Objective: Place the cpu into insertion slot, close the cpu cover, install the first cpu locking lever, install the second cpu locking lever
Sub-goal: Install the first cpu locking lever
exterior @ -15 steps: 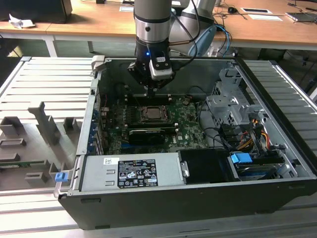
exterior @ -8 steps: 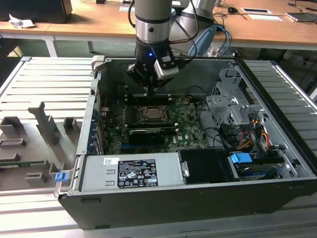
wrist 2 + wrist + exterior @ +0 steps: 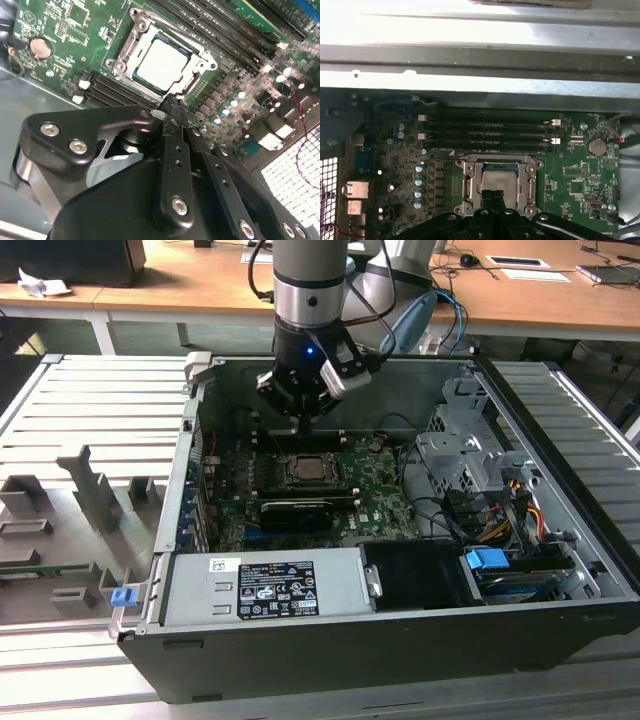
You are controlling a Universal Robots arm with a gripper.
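In the exterior view the open computer case takes up most of the frame, its green motherboard flat inside; the gripper hangs at upper centre, just above the socket. In both wrist views its fingers are pressed together with nothing between them, tips at the edge of the cpu cover; the cover lies flat around the cpu, which sits in the socket.

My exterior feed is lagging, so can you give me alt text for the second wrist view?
The cpu sits in its socket on the green motherboard, with the silver cpu cover lying flat around it. The black hand fills the foreground, its tips shut together at the socket edge nearest it.
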